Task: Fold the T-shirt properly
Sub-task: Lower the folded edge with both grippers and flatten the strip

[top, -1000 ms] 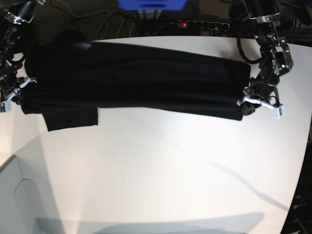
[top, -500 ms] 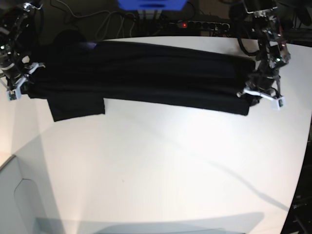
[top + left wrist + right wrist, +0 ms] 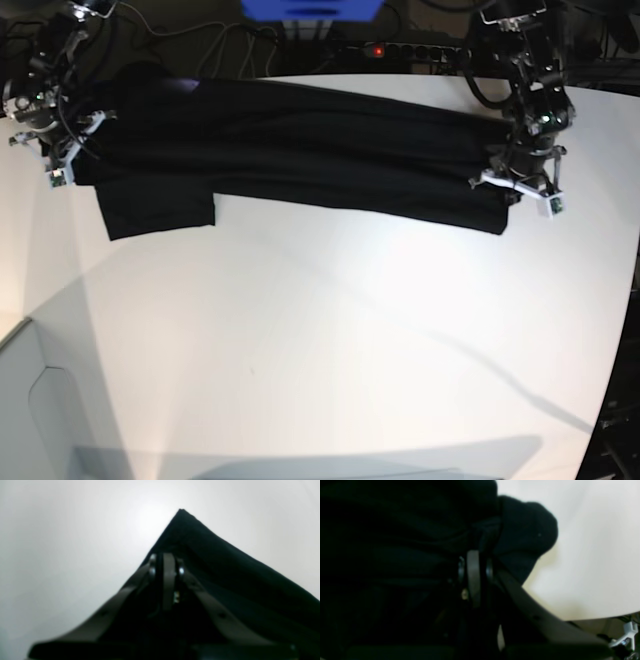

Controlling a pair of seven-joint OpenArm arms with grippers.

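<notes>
While the T-shirt (image 3: 300, 160) is stretched along the table's (image 3: 350, 350) far edge, its ends are pinched by closed left fingers (image 3: 512, 190) and right fingers (image 3: 70, 150); end-to-end folding seems next.

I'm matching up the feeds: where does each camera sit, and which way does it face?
Base: high, looking down on the white table; the T-shirt stretches between both arms, left gripper at that view's right, right gripper at its left.
Left wrist: on the left arm, facing along its shut fingers at a shirt corner over the table.
Right wrist: on the right arm, facing along its shut fingers into bunched cloth, table beyond.
Shared: all three show the T-shirt and the table.
</notes>
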